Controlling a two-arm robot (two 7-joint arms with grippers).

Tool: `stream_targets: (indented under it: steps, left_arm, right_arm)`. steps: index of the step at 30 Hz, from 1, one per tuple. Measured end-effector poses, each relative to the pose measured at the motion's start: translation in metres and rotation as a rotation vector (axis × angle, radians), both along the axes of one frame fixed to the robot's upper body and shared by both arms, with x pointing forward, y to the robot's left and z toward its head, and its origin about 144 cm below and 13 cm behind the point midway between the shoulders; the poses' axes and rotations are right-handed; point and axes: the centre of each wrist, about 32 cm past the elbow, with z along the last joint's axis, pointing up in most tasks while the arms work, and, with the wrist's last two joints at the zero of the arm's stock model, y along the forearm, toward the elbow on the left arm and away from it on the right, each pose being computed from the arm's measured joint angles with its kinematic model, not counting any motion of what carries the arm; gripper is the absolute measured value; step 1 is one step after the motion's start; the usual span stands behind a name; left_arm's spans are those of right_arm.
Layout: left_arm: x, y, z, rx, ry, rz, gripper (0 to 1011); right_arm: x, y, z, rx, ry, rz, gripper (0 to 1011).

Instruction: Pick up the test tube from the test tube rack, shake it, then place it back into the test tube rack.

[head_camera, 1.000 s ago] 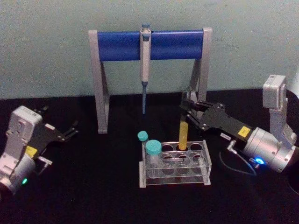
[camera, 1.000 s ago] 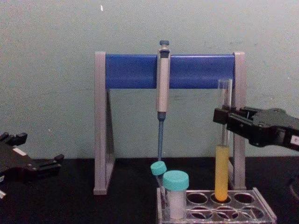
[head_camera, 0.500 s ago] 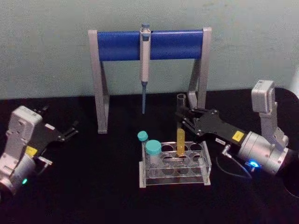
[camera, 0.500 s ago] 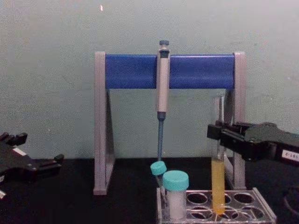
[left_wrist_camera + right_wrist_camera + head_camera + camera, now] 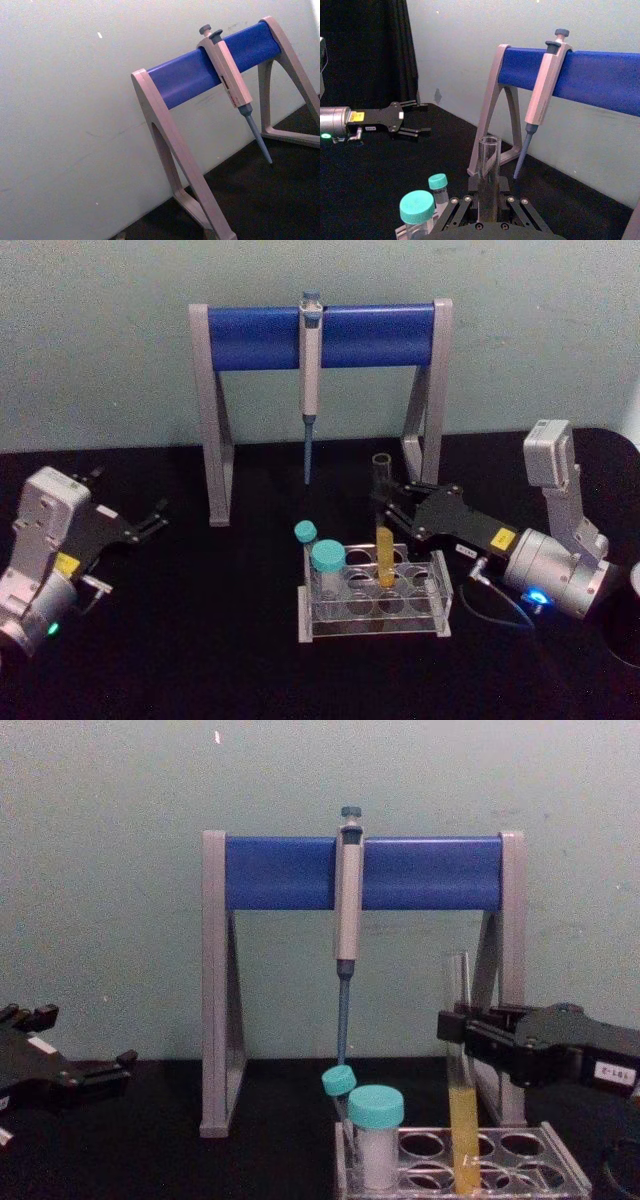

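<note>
The jaws of the right gripper point(image 5: 385, 502) are clamped on the clear upper part of the test tube point(image 5: 385, 552), which stands upright with its yellow-filled lower end down in a hole of the rack point(image 5: 372, 621) on the black worktop point(image 5: 200, 650). The head view places that hole toward the right half of the rack, in the front row. The chest view, from the side, shows the right gripper point(image 5: 460, 1030) gripping above the liquid line, the test tube point(image 5: 464, 1125) passing below the top plate of the rack point(image 5: 525, 1162); whether its tip rests on the bottom I cannot tell. The right wrist view looks along the gripper point(image 5: 489, 199) and shows the open rim of the test tube point(image 5: 489, 162) between the two fingers. It also shows the left gripper point(image 5: 417, 120) far off, with its jaws apart and nothing between them. In the head view the left gripper point(image 5: 155, 518) is parked low at the left edge of the worktop, well apart from the rack. A white vial point(image 5: 327, 567) with a teal cap stands in the rack's left end, with a thin teal-capped tube point(image 5: 305, 533) just behind it. Behind the rack is a grey-and-blue stand point(image 5: 260, 337) with a pipette point(image 5: 311, 365) hanging from its bar; the left wrist view shows this stand point(image 5: 185, 77) and pipette point(image 5: 230, 82) against the wall.
</note>
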Motion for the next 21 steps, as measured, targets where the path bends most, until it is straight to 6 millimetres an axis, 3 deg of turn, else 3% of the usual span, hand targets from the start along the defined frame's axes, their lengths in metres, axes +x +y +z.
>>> stream_targets:
  steps: [21]
  left_arm:
    - [0.0,0.0,0.0,0.0,0.0,0.0,1001]
  right_arm:
    - [0.0014,0.0012,-0.0035,-0.024,0.03,0.004,229]
